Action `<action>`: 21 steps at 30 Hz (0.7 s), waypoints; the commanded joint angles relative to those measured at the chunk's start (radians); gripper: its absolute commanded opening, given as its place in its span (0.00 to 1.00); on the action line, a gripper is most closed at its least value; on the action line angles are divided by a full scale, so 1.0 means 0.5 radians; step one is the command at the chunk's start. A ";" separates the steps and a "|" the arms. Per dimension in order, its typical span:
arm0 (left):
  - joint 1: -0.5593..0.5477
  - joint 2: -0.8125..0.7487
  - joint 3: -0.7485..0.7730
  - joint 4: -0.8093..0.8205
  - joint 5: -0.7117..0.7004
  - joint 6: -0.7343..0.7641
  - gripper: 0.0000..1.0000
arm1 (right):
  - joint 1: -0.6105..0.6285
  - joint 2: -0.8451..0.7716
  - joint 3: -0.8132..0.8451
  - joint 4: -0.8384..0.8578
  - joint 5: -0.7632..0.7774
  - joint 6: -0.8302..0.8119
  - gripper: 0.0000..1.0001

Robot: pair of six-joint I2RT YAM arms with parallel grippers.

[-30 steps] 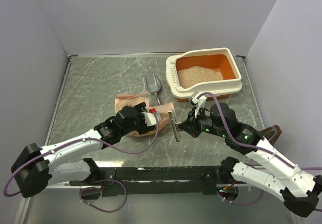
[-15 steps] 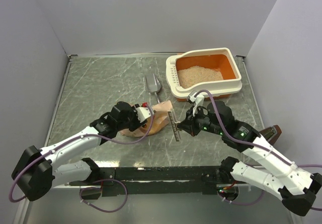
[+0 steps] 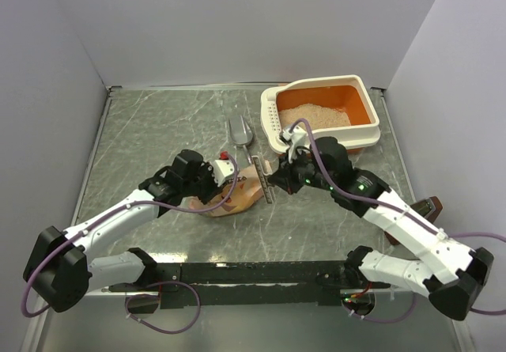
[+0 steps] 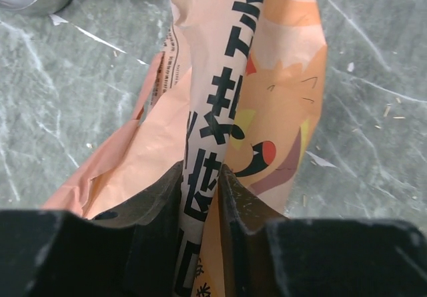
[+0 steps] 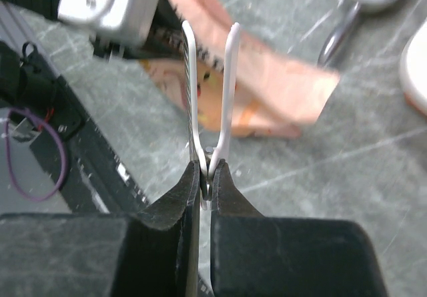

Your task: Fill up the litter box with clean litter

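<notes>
The litter box, cream rim and orange basin, stands at the back right with pale clean litter in it. A tan-orange printed bag lies mid-table. My left gripper is on the bag's near-left side. In the left wrist view its jaws pinch an upright fold of the bag. My right gripper is shut on the hinge end of a white clip. The clip's two arms stand spread, pointing at the bag.
A grey metal scoop lies behind the bag, left of the litter box. A small brown object sits at the right edge. Walls close in the table on three sides, and a black rail runs along the front.
My left jaws have closed onto the bag's fold. The right arm has carried the clip back and left, up to the bag. The bag has shifted slightly right.
</notes>
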 commanded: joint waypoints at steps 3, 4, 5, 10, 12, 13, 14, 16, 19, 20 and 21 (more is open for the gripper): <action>0.014 -0.121 0.033 -0.051 0.250 -0.047 0.32 | -0.019 0.169 0.077 0.484 -0.018 -0.336 0.00; 0.014 -0.124 0.030 -0.054 0.256 -0.044 0.32 | -0.022 0.163 0.034 0.592 -0.097 -0.461 0.00; 0.020 -0.130 0.027 -0.051 0.271 -0.044 0.33 | -0.025 0.141 -0.051 0.675 -0.125 -0.520 0.00; 0.056 -0.158 0.015 -0.018 0.345 -0.053 0.33 | -0.133 0.153 -0.181 1.065 -0.478 -0.640 0.00; 0.069 -0.161 0.021 -0.027 0.375 -0.053 0.29 | -0.160 0.184 -0.206 1.145 -0.677 -0.634 0.00; 0.069 -0.158 0.021 -0.030 0.388 -0.050 0.25 | -0.179 0.208 -0.209 1.188 -0.733 -0.640 0.00; 0.072 -0.161 0.021 -0.039 0.382 -0.041 0.08 | -0.185 0.221 -0.215 1.212 -0.797 -0.640 0.00; 0.072 -0.170 0.012 -0.027 0.379 -0.041 0.01 | -0.191 0.239 -0.224 1.252 -0.828 -0.619 0.00; 0.075 -0.207 -0.016 0.001 0.370 -0.050 0.01 | -0.194 0.251 -0.221 1.256 -0.880 -0.613 0.00; 0.078 -0.222 -0.019 0.001 0.373 -0.050 0.01 | -0.194 0.255 -0.215 1.237 -0.887 -0.619 0.00; 0.075 -0.231 -0.025 0.001 0.373 -0.053 0.01 | -0.194 0.258 -0.209 1.228 -0.896 -0.628 0.00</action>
